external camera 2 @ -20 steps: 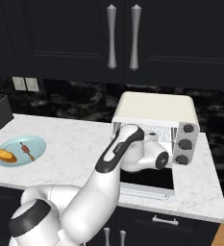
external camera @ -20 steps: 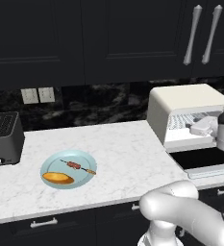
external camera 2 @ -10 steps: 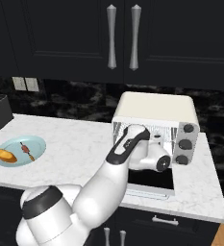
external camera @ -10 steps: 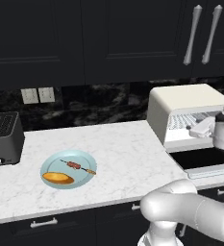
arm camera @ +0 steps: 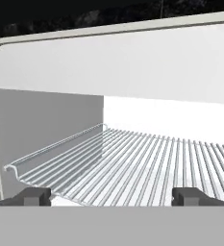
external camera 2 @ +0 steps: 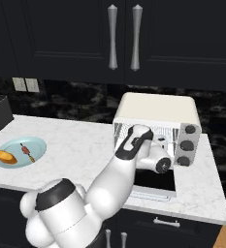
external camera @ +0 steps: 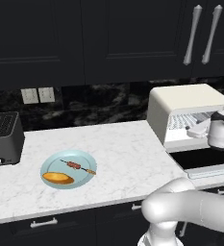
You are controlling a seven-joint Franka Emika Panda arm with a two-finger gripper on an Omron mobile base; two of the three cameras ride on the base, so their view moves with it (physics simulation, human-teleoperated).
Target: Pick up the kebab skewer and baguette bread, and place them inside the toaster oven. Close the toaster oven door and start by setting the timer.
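gripper [arm camera: 111,196] sits at the mouth of the toaster oven [external camera 2: 155,109], jaws spread as wide as they go, holding nothing and touching nothing; its two dark tips frame the bare wire rack [arm camera: 132,163] inside the cavity.

going from big to small: the white marble tabletop [external camera: 128,158] runs across the scene under dark cabinets. the cream toaster oven stands at its right end with the toaster oven door [external camera: 207,161] dropped flat and open toward the robot. a dark slot toaster [external camera: 4,138] stands at the far left. between them, well apart from the oven, lies a light-blue plate [external camera: 82,158]. on that plate the baguette bread [external camera: 58,178] rests near the front rim, and the thin kebab skewer [external camera: 77,166] lies just beside it toward the back.

as a judgement, the door-opening step looks done and no food has been loaded yet. the next move calls for pulling the arm back from the oven and swinging it left over the plate, then lowering onto either the skewer or the loaf. the skewer is thin and lies flat on the plate, so it may need a careful, well-centred pinch.
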